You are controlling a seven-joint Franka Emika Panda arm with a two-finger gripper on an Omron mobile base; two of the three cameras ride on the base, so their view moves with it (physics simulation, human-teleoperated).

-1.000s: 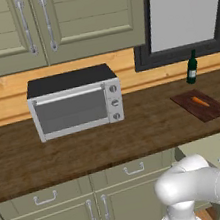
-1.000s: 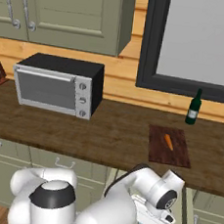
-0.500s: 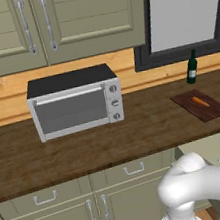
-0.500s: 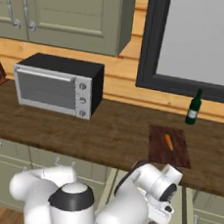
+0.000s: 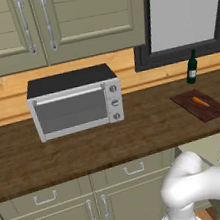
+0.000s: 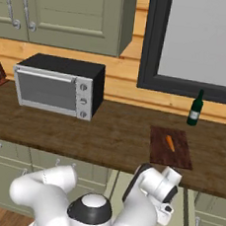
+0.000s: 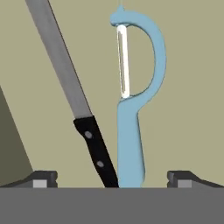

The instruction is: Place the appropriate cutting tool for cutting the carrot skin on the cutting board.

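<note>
Your hand is wide open, holding nothing; blue peeler centre frame, knife just left of it.

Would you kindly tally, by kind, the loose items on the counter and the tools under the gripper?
Bottles: 1, green bottle
Boards: 1, cutting board
Carrots: 1, carrot
Knives: 1, knife
Peelers: 1, blue peeler
Total: 5

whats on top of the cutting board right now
Only the carrot lies on the cutting board, slanted near its middle. No tool is on it yet. The wood under the carrot is covered. The blue peeler and the knife lie elsewhere, before the claw.
</note>
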